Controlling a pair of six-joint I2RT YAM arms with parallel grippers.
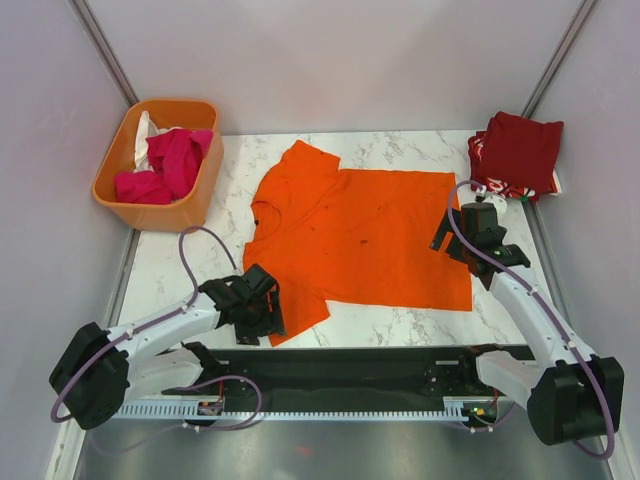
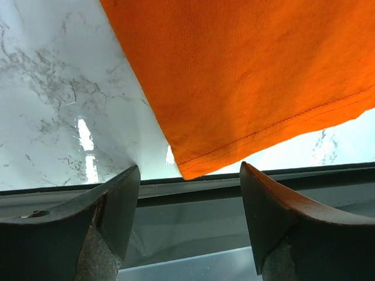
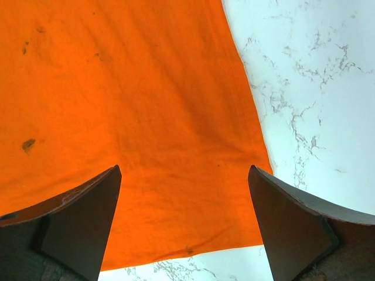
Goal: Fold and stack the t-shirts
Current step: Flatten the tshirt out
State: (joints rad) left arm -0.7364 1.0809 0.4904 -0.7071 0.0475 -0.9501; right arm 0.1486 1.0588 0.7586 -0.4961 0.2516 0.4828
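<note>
A plain bright orange t-shirt point(image 1: 360, 235) lies spread flat in the middle of the marble table, collar to the left. My left gripper point(image 1: 262, 310) is open just off the tip of its near sleeve point(image 2: 193, 167), at the table's front edge. My right gripper point(image 1: 452, 233) is open above the shirt's hem corner point(image 3: 176, 193) on the right side. Folded dark red and red-and-white t-shirts point(image 1: 517, 153) are stacked at the back right. Magenta point(image 1: 168, 165) and white point(image 1: 146, 135) t-shirts lie in the orange basket.
The rigid orange plastic basket point(image 1: 196, 205) stands at the back left, partly off the marble top. The table's front edge with a dark rail point(image 2: 234, 181) runs just below the left gripper. Grey walls close in the sides and back.
</note>
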